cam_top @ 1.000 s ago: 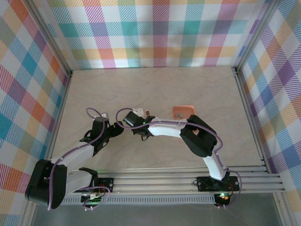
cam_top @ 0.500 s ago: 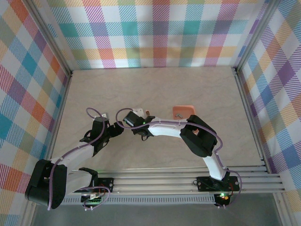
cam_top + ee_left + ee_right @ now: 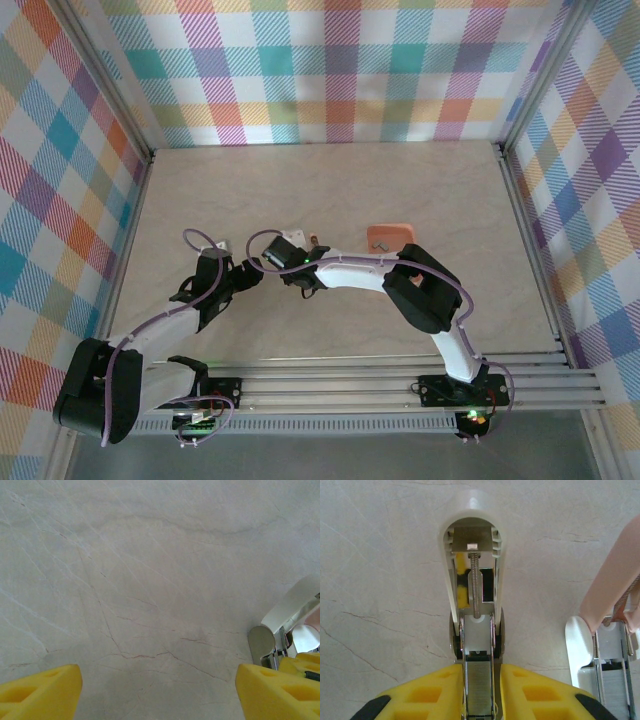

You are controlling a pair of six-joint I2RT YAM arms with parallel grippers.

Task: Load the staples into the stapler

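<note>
Two claws work near the middle of the table (image 3: 300,180), a little toward its left edge. Left claw (image 3: 157,674): released, yellow fingers (image 3: 40,692) wide apart, nothing between them, hovering over bare marble-look top.

Right claw (image 3: 481,669): yellow fingers (image 3: 427,692) sit close on both sides of the stapler (image 3: 479,630), at its silvery metal channel. Cannot tell if it is clamped or just loose against it. Stapler lies on the table, opened up: white lid folded away from the claw, spring rod bare along its inside. Channel is loaded, with a ribbed grey block of staples (image 3: 479,695) sitting in it between the fingers.

Second stapler (image 3: 612,595) is just to the right of the first, apart from it, also open: pale pink lid tilted up, white base. Its metal channel (image 3: 612,685) holds a grey ribbed strip too.

Orange tray (image 3: 395,232) is right of the staplers, about mid-table, near the right arm's elbow. Two small grey pieces lie inside the tray, too small to tell what they are. Tray is not touched by either claw.
</note>
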